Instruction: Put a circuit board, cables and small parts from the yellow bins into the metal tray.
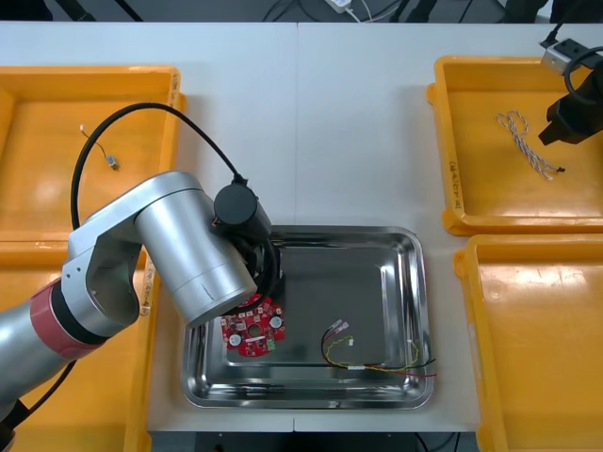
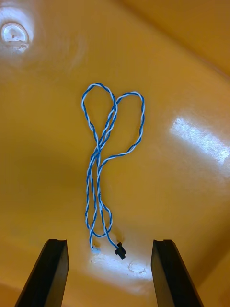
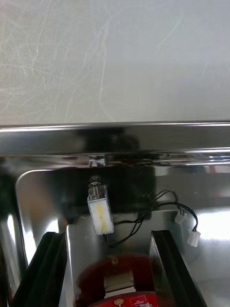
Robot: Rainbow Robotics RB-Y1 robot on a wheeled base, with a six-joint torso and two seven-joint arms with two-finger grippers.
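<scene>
The left claw (image 3: 106,234) hangs over the metal tray (image 3: 115,139), its black fingers (image 3: 48,268) standing well apart. Taking the way the fingers point as twelve o'clock, a round red circuit board (image 3: 117,288) lies between them. At its twelve o'clock rests a small metal part (image 3: 99,211) with a white-and-yellow body. A black cable (image 3: 143,218) runs from it toward three o'clock, ending in white plugs (image 3: 194,237). Beyond the tray's shiny wall lies the pale tabletop (image 3: 115,57).

left arm (image 1: 179,250) covering left of metal tray (image 1: 421,282), centre floor bare, cable (image 1: 377,363) at near-right
</scene>
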